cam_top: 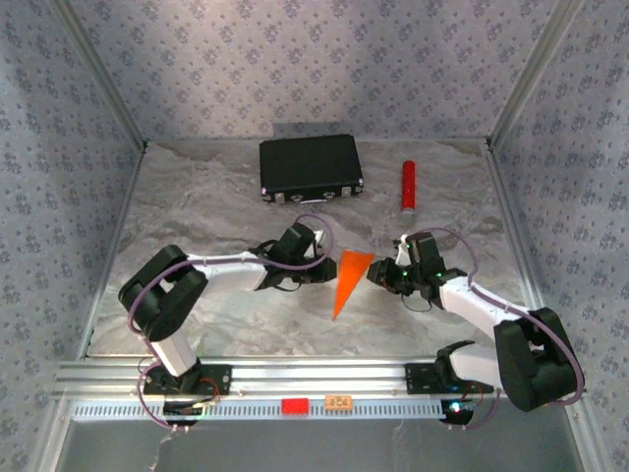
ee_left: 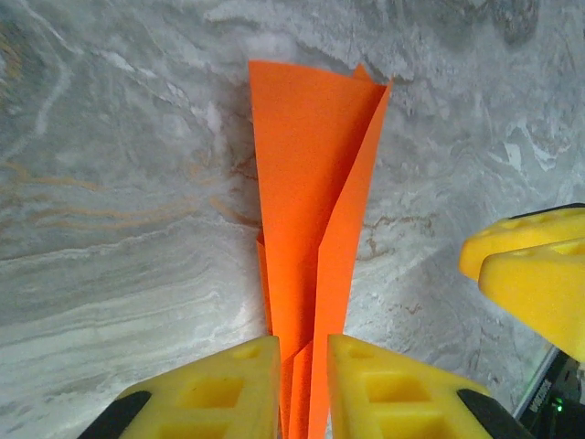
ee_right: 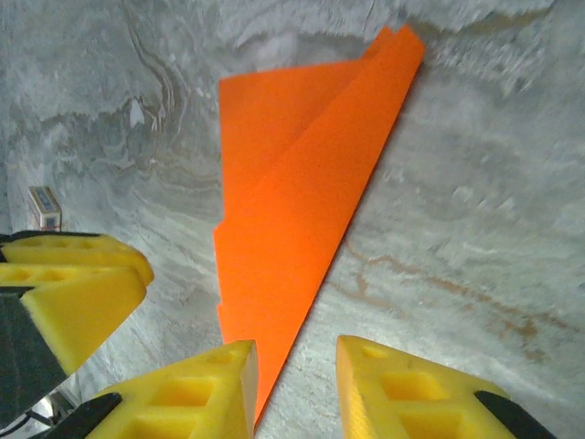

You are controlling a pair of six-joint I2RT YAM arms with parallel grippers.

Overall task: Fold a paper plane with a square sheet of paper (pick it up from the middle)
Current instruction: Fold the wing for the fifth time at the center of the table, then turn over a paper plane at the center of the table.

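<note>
The paper plane [cam_top: 349, 280] — an orange, narrow pointed wedge — is seen lying on the marbled tabletop [cam_top: 197, 206] at the centre of the top view, wide end up-frame, tip toward the lower edge. It is flanked by both pincers: the left pincer [cam_top: 324, 264] is set just beside its left edge and the right pincer [cam_top: 378, 275] just beside its right edge, approx. level w/ the wide end.

In the left wrist view the plane's narrow part is seen running into the gap between the yellow fingers [ee_left: 228, 384] at bottom centre. The jaws are parted slightly — wider than the thin paper between them. The paper widens toward the top of the frame, one flap raised along its right side.

In the right wrist view the jaws are set apart, w/ bare tabletop showing between them. The paper's tip is met at the inner edge of the lower-centre finger [ee_right: 196, 393], and the sheet is spread toward the upper right.

A black case [cam_top: 310, 167] and a red cylinder [cam_top: 408, 185] are found near the top of the overhead view, well apart from the paper.
</note>
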